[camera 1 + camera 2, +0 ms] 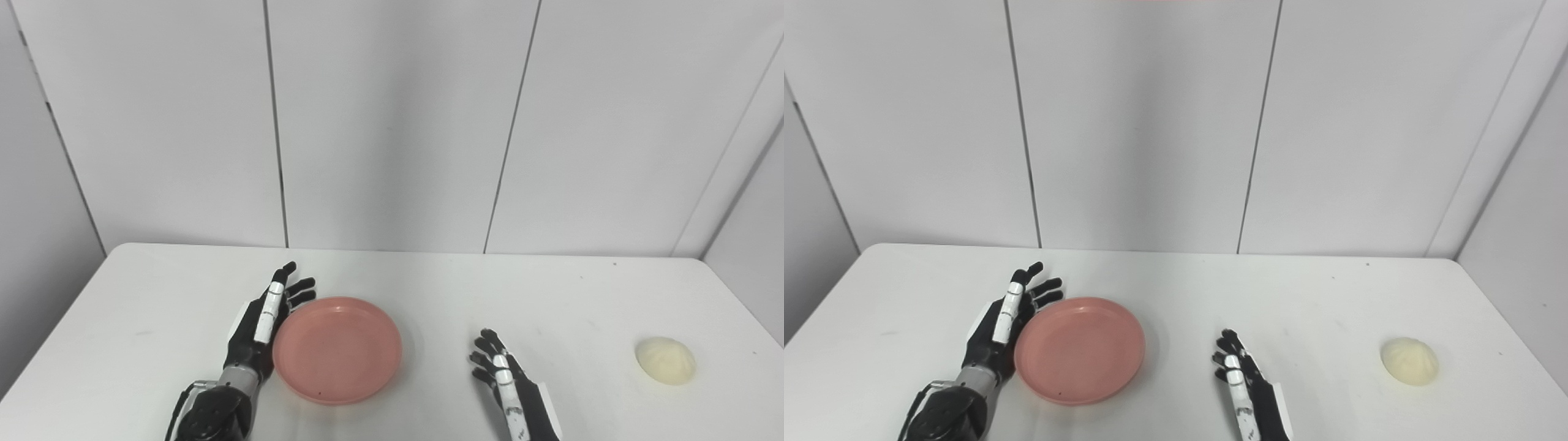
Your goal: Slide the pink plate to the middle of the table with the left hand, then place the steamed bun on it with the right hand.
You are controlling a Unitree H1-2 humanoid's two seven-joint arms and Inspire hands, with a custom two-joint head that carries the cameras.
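Two hands are out over the white table (153, 294), and neither one holds anything. The left hand (264, 321) stands on edge along the left rim of the pink plate (337, 349), palm turned toward it, fingers (300, 293) straight and a little apart, reaching past the plate's far-left curve. Its palm side is right against the rim; whether it truly touches I can't make out from here. The dark wrist and forearm come up from the bottom edge just left of the plate.

The plate lies flat and bare, somewhat left of the table's middle, nearer the front edge than the back.

The right hand (505, 376) sits low near the front edge, right of the plate and apart from it, with a strip of bare table between them. Its fingers are spread loosely and point away toward the wall, closed on nothing.

The bun (666, 361), pale and dome-shaped, rests on the table far to the right, near the right edge and well apart from the right hand and the plate alike.

Behind the table stands a wall (392, 122) of plain grey panels with dark seams.
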